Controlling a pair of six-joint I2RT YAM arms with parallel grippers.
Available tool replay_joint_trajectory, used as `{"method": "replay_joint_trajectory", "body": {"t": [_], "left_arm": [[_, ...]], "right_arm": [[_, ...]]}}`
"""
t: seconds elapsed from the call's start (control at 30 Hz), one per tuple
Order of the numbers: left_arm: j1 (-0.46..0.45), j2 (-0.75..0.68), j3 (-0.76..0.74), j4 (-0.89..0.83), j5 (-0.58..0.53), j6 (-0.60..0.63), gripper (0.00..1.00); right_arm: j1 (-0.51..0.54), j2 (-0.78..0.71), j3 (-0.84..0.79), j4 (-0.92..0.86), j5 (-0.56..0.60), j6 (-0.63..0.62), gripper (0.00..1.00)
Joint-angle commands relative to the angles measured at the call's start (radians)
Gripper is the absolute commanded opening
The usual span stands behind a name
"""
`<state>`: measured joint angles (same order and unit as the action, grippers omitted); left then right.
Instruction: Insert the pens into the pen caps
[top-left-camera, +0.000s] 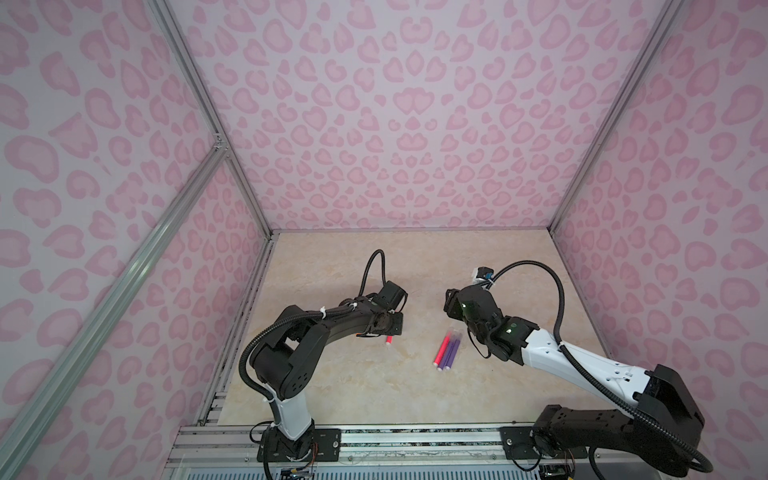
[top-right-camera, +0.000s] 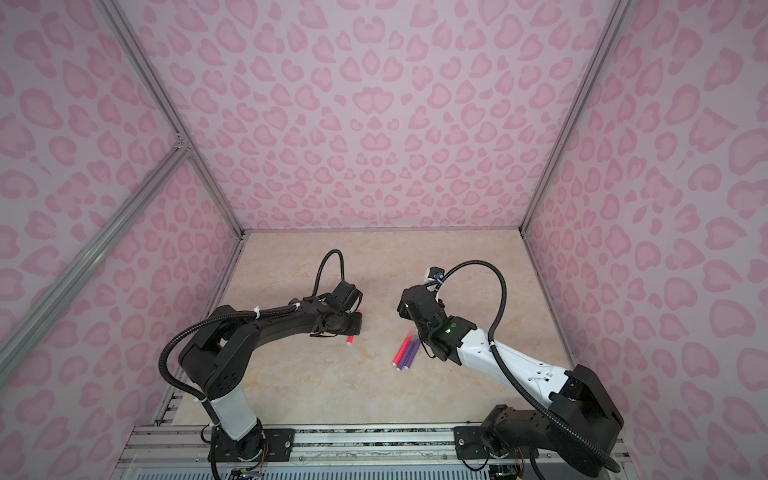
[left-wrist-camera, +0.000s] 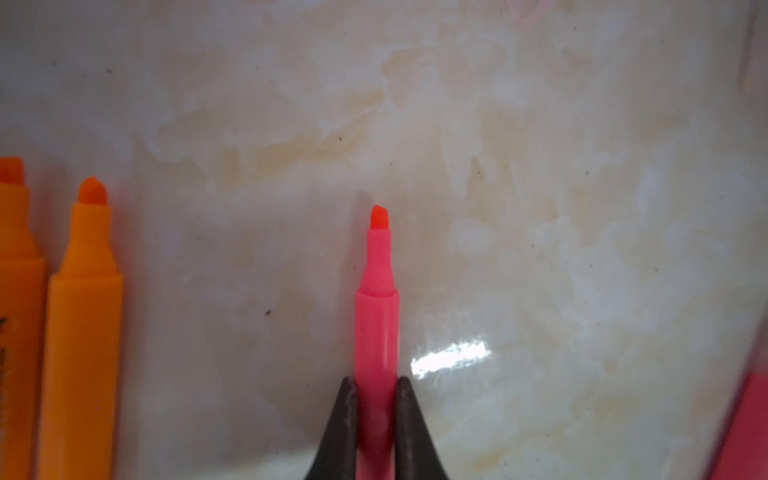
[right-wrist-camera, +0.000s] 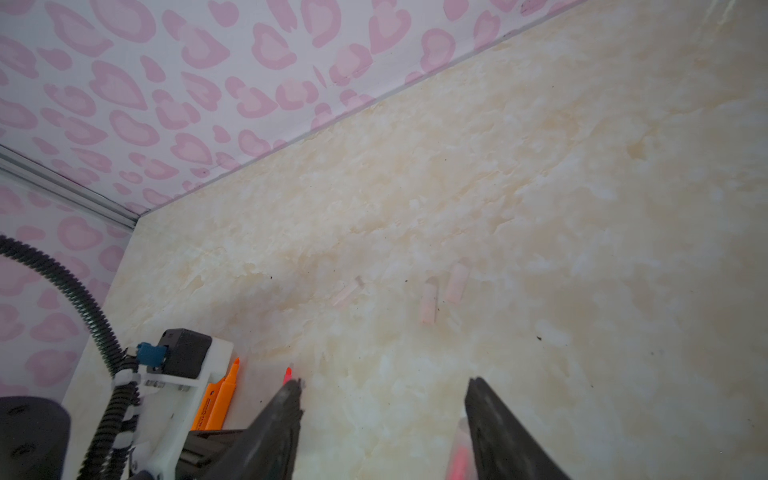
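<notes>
My left tool (left-wrist-camera: 376, 388) is closed on a pink-red pen (left-wrist-camera: 377, 320). The left wrist view shows it clearly. The two dark fingers (left-wrist-camera: 340, 419) press the barrel from both sides, and the uncapped slanted tip points away from the tool, low over the marble counter (left-wrist-camera: 540, 208). Near this pen two orange pens (left-wrist-camera: 81, 332) lie on the counter. They are side by side, parallel to the held pen, and also uncapped. In both top views my left arm covers the tool and most of the held pen. Only the pink-red butt end (top-left-camera: 389, 340) comes out under the wrist, on the left half of the counter.

More to the middle, well apart from the held pen, a second pink-red pen (top-left-camera: 441, 353) lies on the counter with purple pens (top-left-camera: 451, 352) close along its side. They are parallel, with butt ends toward the arm bases. Their far ends are blurred, so I cannot tell if caps sit on them.

On the right, my right tool (right-wrist-camera: 384, 386) is open. Its fingers (right-wrist-camera: 282, 419) stand wide apart with nothing between them, and it hangs near the far ends of the middle group. Ahead of it, toward the back wall (right-wrist-camera: 124, 83), three pale pen caps (right-wrist-camera: 429, 305) lie flat on the counter, two near each other and one apart.
</notes>
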<state>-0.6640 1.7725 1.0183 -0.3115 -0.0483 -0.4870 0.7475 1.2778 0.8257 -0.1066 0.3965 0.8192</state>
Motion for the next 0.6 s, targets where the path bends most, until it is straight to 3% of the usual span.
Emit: {"method": "replay_joint_trajectory", "body": {"t": [0.0,0.2,0.4,0.57], "left_arm": [[0.000,-0.072,-0.037,0.047,0.020,0.008,0.04],[0.000,-0.252,-0.162,0.202,0.068,0.016,0.04],[-0.004,-0.432,-0.284,0.354,0.126,0.037,0.04],[-0.025,-0.550,-0.358,0.442,0.140,0.061,0.04]], "right_arm": [[-0.001,0.018,0.013,-0.019,0.010,-0.019,0.65],[0.035,0.008,0.023,0.006,-0.059,-0.030,0.68],[0.142,0.020,-0.024,0.208,-0.113,0.004,0.70],[0.234,0.099,0.036,0.263,-0.118,0.013,0.69]]}}
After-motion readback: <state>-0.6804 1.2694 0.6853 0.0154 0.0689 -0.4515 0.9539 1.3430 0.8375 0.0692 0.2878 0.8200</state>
